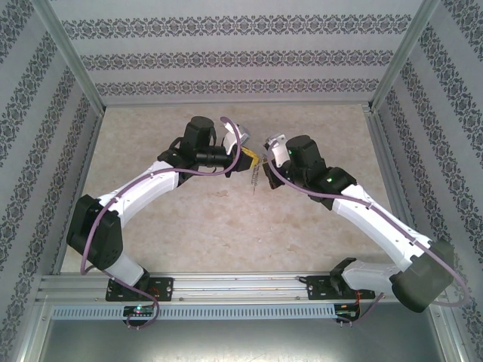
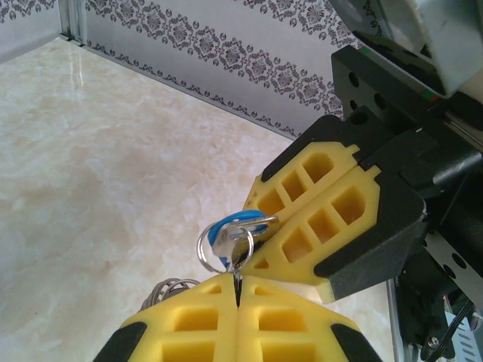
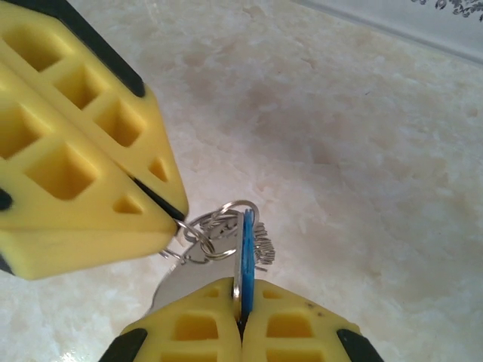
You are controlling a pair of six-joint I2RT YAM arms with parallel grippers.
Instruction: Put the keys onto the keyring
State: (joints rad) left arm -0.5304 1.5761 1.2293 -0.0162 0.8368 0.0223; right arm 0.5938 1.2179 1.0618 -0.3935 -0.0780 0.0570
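Both grippers meet above the middle of the table, tip to tip. My right gripper [image 3: 241, 303] is shut on the key [image 3: 247, 260], edge-on with its bright blue head up and a silver key flat against its left side. My left gripper [image 2: 238, 290] is shut on a thin wire of the keyring. A small round silver ring [image 2: 205, 249] of the keyring lies against the key's blue head [image 2: 235, 222]. The keyring's grey wiry loop [image 2: 162, 290] hangs behind my left finger. In the top view, the left gripper [image 1: 246, 160] faces the right gripper [image 1: 265, 161], metal [image 1: 255, 182] dangling below them.
Beige marbled table [image 1: 226, 226] below both grippers. Patterned walls [image 1: 226, 60] close in the back and sides, with metal posts at the corners. An aluminium rail [image 1: 241, 285] runs along the near edge by the arm bases.
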